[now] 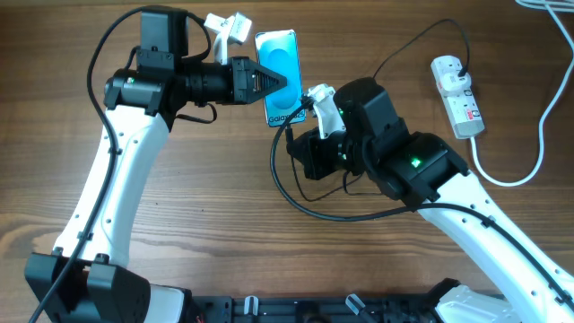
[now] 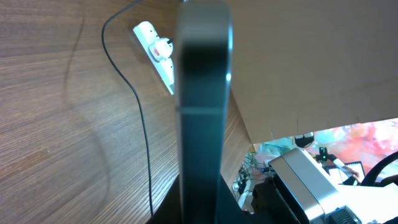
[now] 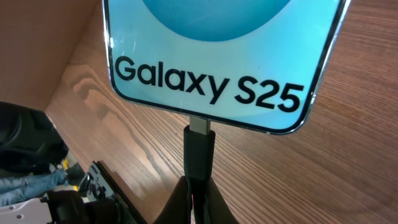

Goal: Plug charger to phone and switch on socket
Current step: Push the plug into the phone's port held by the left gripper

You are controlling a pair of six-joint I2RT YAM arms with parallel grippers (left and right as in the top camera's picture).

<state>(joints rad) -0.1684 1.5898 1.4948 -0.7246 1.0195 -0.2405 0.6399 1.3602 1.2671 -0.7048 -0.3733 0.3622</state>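
My left gripper (image 1: 269, 82) is shut on the phone (image 1: 280, 65) and holds it above the table by its front and back faces, with the "Galaxy" end toward the right arm. In the left wrist view the phone (image 2: 202, 93) stands edge-on between the jaws of the left gripper (image 2: 200, 196). My right gripper (image 3: 199, 190) is shut on the charger (image 3: 199, 152), on its black plug body. The metal tip meets the port in the lower edge of the phone (image 3: 217, 56), and a short piece of metal still shows. In the overhead view the right gripper (image 1: 300, 121) sits just below the phone. The socket (image 1: 457, 94) lies at the far right.
The charger's thin black cable (image 1: 300, 205) loops under the right arm and runs up to the socket. The cable (image 2: 142, 118) and the socket (image 2: 155, 53) lie on the wooden table (image 1: 224, 206). A thick white cord (image 1: 529, 170) curves off to the right edge.
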